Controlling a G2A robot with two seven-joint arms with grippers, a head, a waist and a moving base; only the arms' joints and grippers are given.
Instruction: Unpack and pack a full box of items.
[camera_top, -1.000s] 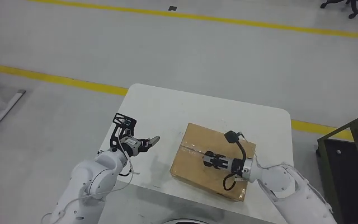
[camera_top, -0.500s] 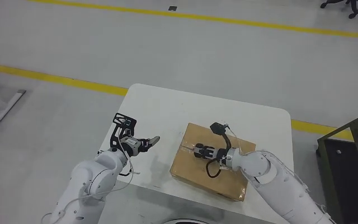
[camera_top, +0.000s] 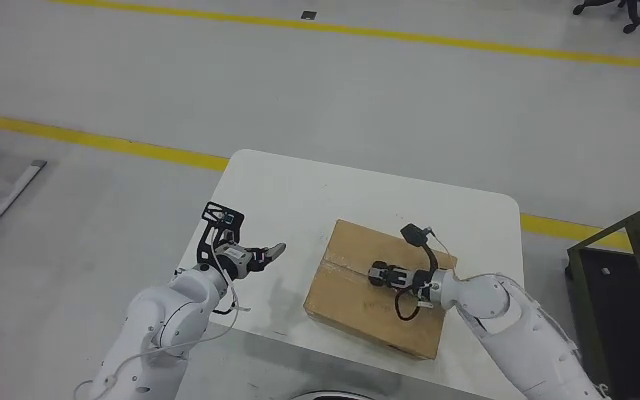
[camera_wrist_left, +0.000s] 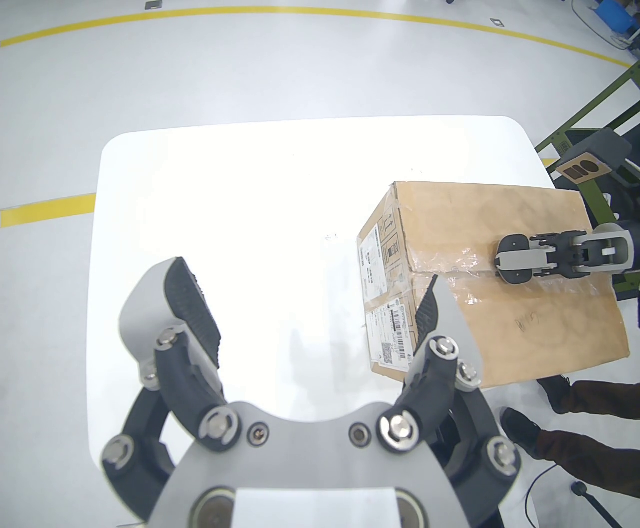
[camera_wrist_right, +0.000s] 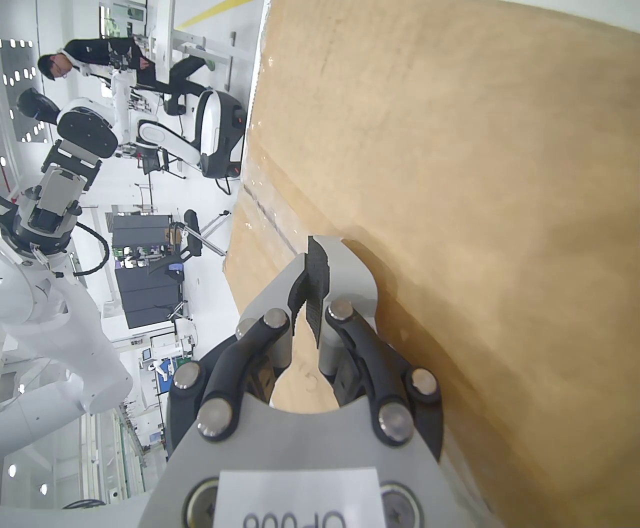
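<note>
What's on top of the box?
The right gripper, shut, lies along the taped seam on the box. It is sealed, so the contents are hidden.

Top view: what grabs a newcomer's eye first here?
The closed brown cardboard box on the white table, its top flaps taped shut. The right hand lies along the tape seam on top of the box with its fingers shut. The left hand hangs open over the bare table beside the box, apart from it.
</note>
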